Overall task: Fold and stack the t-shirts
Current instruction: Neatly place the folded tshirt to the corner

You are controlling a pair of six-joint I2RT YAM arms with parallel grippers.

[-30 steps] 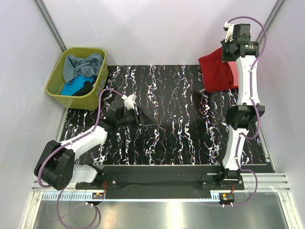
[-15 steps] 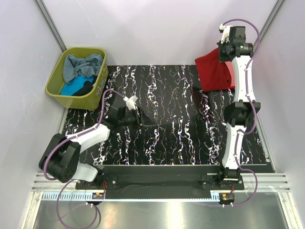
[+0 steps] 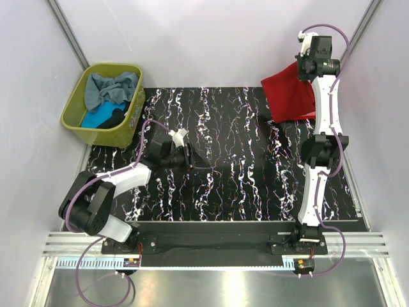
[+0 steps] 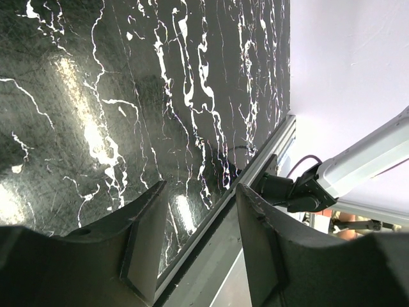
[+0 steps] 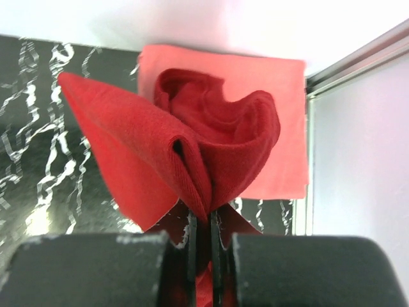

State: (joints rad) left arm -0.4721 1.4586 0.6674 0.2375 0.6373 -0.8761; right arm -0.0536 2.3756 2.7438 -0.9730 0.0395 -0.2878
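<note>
The right gripper is pinching a bunched fold of the dark red t-shirt between jaws pressed almost together. It is holding the shirt raised over the far right corner of the table, with the cloth sagging away from the grip in a thick doubled layer. Under it the coral-pink t-shirt is lying flat as a tidy folded rectangle against the back edge (only its borders are showing around the red cloth), so that shirt is looking finished and is serving as the base of the stack. The red one is appearing folded but puckered at the pinch, and it is not yet resting squarely on the pink one. The left gripper is hovering low over the middle-left of the table with its fingers spread and nothing between them. At the far left corner the olive-green basket is holding the grey-blue t-shirt, the turquoise t-shirt and the black t-shirt, all crumpled together and unfolded. By this reading the job is running at under half: one shirt is placed, a second is being brought onto it, and three are waiting to be pulled out, folded and stacked.
</note>
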